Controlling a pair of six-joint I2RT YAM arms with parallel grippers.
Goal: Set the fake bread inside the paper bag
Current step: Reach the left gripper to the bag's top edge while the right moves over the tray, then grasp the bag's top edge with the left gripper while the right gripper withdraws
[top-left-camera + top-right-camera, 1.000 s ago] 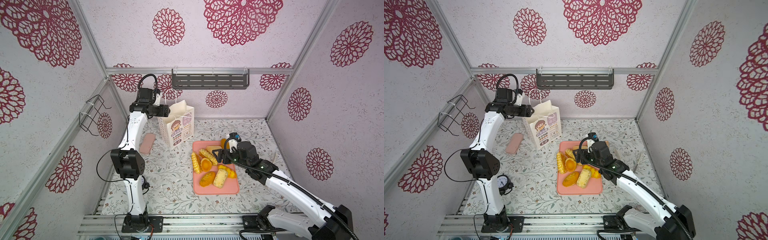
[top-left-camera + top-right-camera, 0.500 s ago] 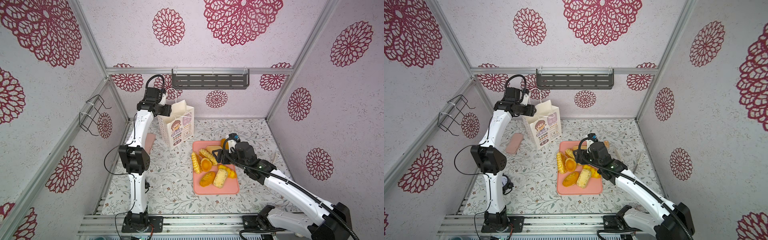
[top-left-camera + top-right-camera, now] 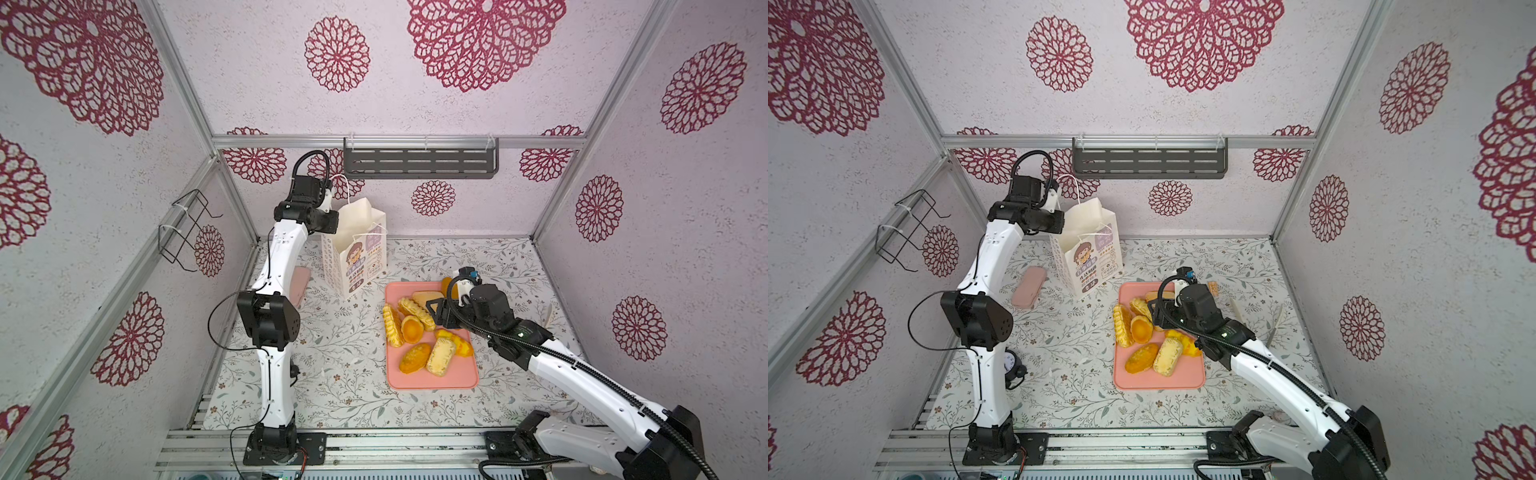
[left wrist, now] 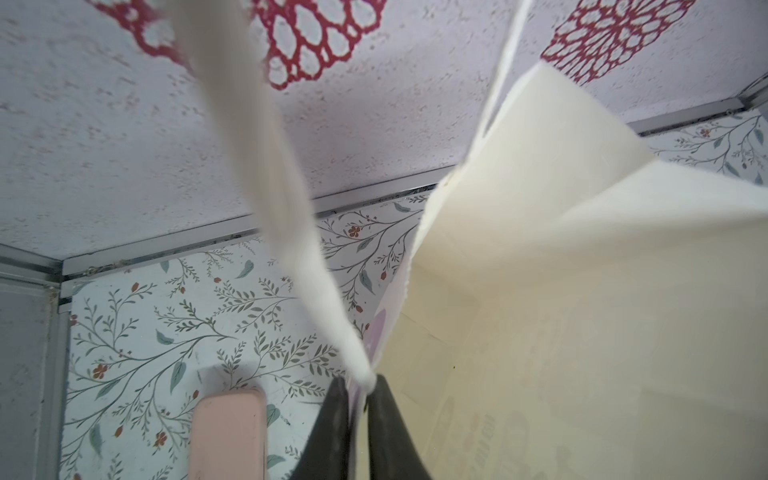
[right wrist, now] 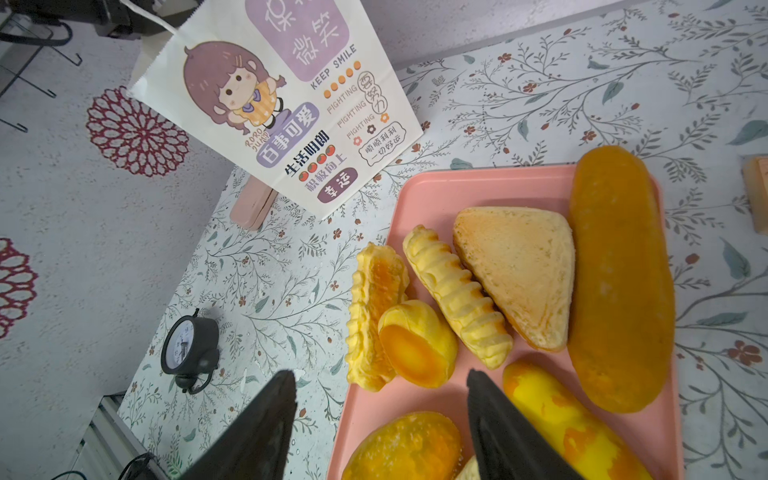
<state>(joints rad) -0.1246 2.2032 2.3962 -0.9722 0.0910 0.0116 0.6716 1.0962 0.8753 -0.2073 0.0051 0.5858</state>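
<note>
Item: paper bag [image 3: 358, 266], white and tall, is set standing with its mouth open. A cartoon girl is printed on the front and a ring-flower pattern on the side.

Item: fake bread [image 3: 412, 330], golden-yellow to orange, is clustered on a pink tray [image 3: 432, 380] near the bag. Listed:
- long loaf [image 5: 619, 282] (one end past the tray's rim)
- triangular toast [image 5: 515, 270]
- ridged roll [image 5: 457, 295]
- round tart [image 5: 415, 345]
- speckled bun [image 5: 403, 449]

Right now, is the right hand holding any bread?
No, the right hand is open and empty, with the bread lying on the tray.
</note>
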